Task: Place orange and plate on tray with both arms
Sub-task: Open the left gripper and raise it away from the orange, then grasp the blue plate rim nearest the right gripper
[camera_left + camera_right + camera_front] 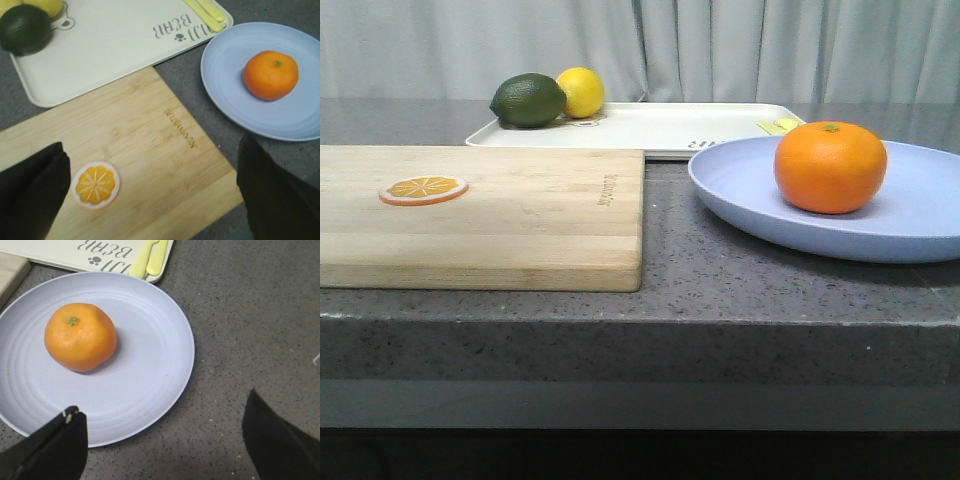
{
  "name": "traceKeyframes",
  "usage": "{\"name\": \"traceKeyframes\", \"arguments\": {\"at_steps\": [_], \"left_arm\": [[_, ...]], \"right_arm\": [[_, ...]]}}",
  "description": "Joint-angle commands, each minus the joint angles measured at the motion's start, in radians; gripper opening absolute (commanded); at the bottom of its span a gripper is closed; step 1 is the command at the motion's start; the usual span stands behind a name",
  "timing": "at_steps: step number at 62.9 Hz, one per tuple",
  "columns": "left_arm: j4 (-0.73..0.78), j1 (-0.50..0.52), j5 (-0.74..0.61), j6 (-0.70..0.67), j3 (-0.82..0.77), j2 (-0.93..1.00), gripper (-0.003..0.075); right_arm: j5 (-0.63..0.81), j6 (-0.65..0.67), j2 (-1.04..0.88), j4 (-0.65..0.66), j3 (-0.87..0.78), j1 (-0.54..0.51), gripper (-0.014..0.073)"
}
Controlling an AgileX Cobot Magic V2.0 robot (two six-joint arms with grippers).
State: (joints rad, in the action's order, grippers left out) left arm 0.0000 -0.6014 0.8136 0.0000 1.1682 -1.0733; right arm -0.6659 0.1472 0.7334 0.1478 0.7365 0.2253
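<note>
The orange [830, 166] sits on the lavender-blue plate [740, 190] at the right of the dark counter. Both also show in the left wrist view, orange [270, 75] on plate [225, 65], and in the right wrist view, orange [80, 337] on plate [150, 360]. The cream tray [670, 128] lies behind, also in the left wrist view [110, 45]. My left gripper [150, 192] is open, high above the cutting board. My right gripper [162, 432] is open above the plate's near rim. Neither gripper shows in the front view.
A wooden cutting board [490, 215] with an orange slice [423, 188] lies at the left. A green avocado [528, 100] and a yellow lemon [581, 91] rest on the tray's far left corner. Yellow utensils [150, 257] lie on the tray's right end.
</note>
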Motion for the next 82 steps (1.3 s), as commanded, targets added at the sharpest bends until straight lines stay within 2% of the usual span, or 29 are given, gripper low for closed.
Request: {"name": "traceKeyframes", "arguments": {"at_steps": [1, 15, 30, 37, 42, 49, 54, 60, 70, 82], "left_arm": [[-0.015, 0.021, -0.025, -0.008, -0.059, 0.121, 0.0659], [-0.04, 0.025, -0.018, -0.01, -0.277, 0.376, 0.0659], [-0.04, 0.025, -0.018, -0.01, -0.338, 0.454, 0.0659], [-0.04, 0.025, -0.019, -0.01, -0.344, 0.454, 0.0659], [-0.04, 0.025, -0.019, -0.01, -0.344, 0.454, 0.0659], [-0.04, 0.025, -0.019, -0.01, -0.344, 0.454, 0.0659], [-0.04, 0.025, -0.019, -0.01, -0.344, 0.454, 0.0659], [-0.04, 0.025, -0.019, -0.01, -0.344, 0.454, 0.0659], [-0.04, 0.025, -0.019, -0.01, -0.344, 0.454, 0.0659], [-0.04, 0.025, -0.019, -0.01, -0.344, 0.454, 0.0659]], "right_arm": [[0.036, -0.008, 0.004, 0.022, 0.034, -0.002, 0.0634], [-0.029, -0.006, 0.034, -0.005, 0.05, -0.002, 0.0634], [-0.241, -0.007, 0.221, -0.004, 0.233, -0.008, 0.0634], [-0.324, -0.019, 0.309, -0.004, 0.333, -0.067, 0.0634], [-0.363, -0.045, 0.364, -0.019, 0.385, -0.155, 0.0634], [-0.388, -0.158, 0.428, -0.148, 0.416, -0.302, 0.0634], [-0.399, -0.28, 0.471, -0.349, 0.413, -0.42, 0.0634], [-0.419, -0.396, 0.517, -0.549, 0.404, -0.506, 0.0634], [-0.45, -0.498, 0.61, -0.69, 0.403, -0.526, 0.0633], [-0.435, -0.518, 0.702, -0.759, 0.403, -0.526, 0.0633]]}}
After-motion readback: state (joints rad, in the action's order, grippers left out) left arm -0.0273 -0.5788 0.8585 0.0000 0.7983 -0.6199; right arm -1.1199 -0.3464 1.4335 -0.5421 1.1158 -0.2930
